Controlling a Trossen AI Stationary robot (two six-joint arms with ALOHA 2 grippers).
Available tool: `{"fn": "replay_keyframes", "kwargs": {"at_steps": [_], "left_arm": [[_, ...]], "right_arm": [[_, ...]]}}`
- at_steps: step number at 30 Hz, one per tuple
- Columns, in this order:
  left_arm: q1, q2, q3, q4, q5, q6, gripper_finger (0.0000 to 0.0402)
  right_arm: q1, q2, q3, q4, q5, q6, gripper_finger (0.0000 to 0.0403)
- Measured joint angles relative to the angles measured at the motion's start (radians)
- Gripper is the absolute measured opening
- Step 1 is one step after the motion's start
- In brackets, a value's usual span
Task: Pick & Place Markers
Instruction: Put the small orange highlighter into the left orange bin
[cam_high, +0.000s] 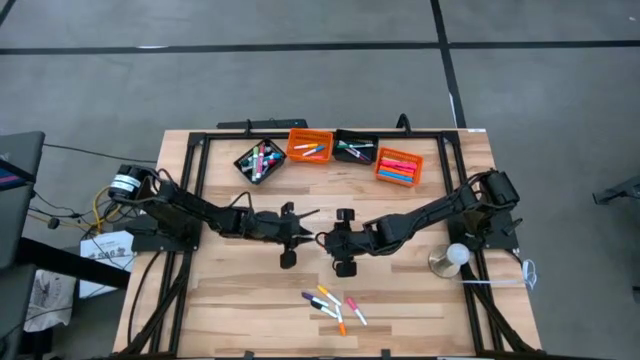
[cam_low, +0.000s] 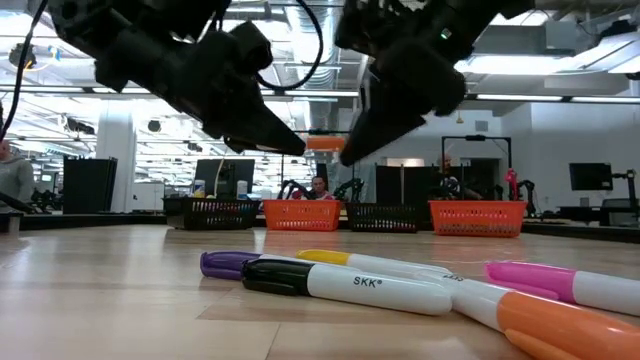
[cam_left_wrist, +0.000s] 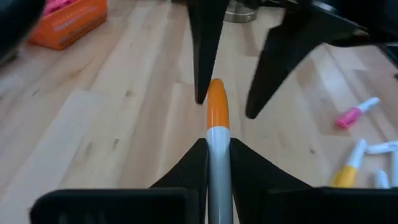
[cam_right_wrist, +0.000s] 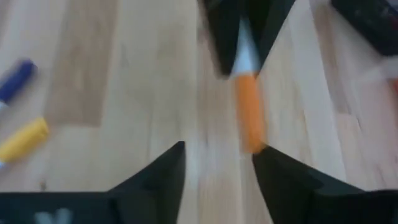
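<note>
Marker with an orange cap and white barrel (cam_left_wrist: 217, 134) sits pinched between the two dark fingers of the left hand (cam_left_wrist: 217, 155), its capped end pointing out ahead of the fingertips toward the right hand (cam_right_wrist: 217, 165). That right hand faces it nose to nose above the middle of the pale wooden desk (cam_high: 250, 290), its fingers spread, with the orange cap just reaching in beside one of them; whether the cap touches a finger I cannot tell. In the low view both hands hang clear of the desk top, tips close together.

On the desk near the hands, toward the front edge, lies a loose cluster of thin capped markers (cam_high: 335, 305): purple, black, yellow, pink and orange caps on white barrels, some touching or crossing.

Well beyond the hands, along the far edge, four small rectangular mesh bins stand in a row: a black bin (cam_high: 259, 160) tilted at the left arm's end, an orange bin (cam_high: 309, 146), a second black bin (cam_high: 354, 150), and a second orange bin (cam_high: 399, 166) at the right arm's end. Each holds markers of mixed colours.
</note>
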Motion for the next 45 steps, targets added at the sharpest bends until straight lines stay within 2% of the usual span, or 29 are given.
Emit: {"fn": "replay_keyframes", "kwargs": {"at_steps": [4, 8, 14, 17, 21, 25, 29, 32, 39, 42, 45], "left_arm": [[0.051, 0.000, 0.000, -0.007, 0.007, 0.026, 0.0044], [0.127, -0.010, 0.000, -0.053, 0.027, 0.045, 0.0043], [0.304, -0.104, 0.016, -0.143, 0.026, 0.064, 0.0047], [0.382, -0.148, 0.073, -0.281, 0.026, 0.132, 0.0047], [0.469, -0.147, 0.171, -0.414, 0.027, 0.231, 0.0053], [0.555, -0.099, 0.249, -0.434, 0.040, 0.343, 0.0054], [0.653, -0.022, 0.321, -0.433, 0.134, 0.408, 0.0055], [0.713, 0.042, 0.361, -0.436, 0.162, 0.458, 0.0055], [0.794, 0.164, 0.434, -0.432, 0.267, 0.577, 0.0051], [0.802, 0.195, 0.453, -0.425, 0.260, 0.592, 0.0056], [0.801, 0.220, 0.473, -0.422, 0.192, 0.595, 0.0074]], "right_arm": [[-0.004, -0.006, -0.001, -0.068, 0.045, -0.003, 0.0222], [-0.028, -0.019, -0.002, -0.124, 0.057, -0.005, 0.0252], [-0.079, -0.028, -0.002, -0.122, 0.065, 0.029, 0.0255], [-0.100, -0.028, -0.002, -0.122, 0.066, 0.029, 0.0255], [-0.120, -0.028, -0.007, -0.111, 0.069, 0.029, 0.0255], [-0.136, -0.028, -0.026, -0.087, 0.070, 0.022, 0.0255], [-0.157, -0.028, -0.032, -0.084, 0.069, 0.020, 0.0255], [-0.169, -0.028, -0.032, -0.068, 0.070, -0.021, 0.0255], [-0.222, -0.028, -0.032, -0.044, 0.066, -0.059, 0.0255], [-0.243, -0.028, -0.032, -0.047, 0.066, -0.060, 0.0255], [-0.249, -0.028, -0.032, -0.042, 0.063, -0.061, 0.0255]]}}
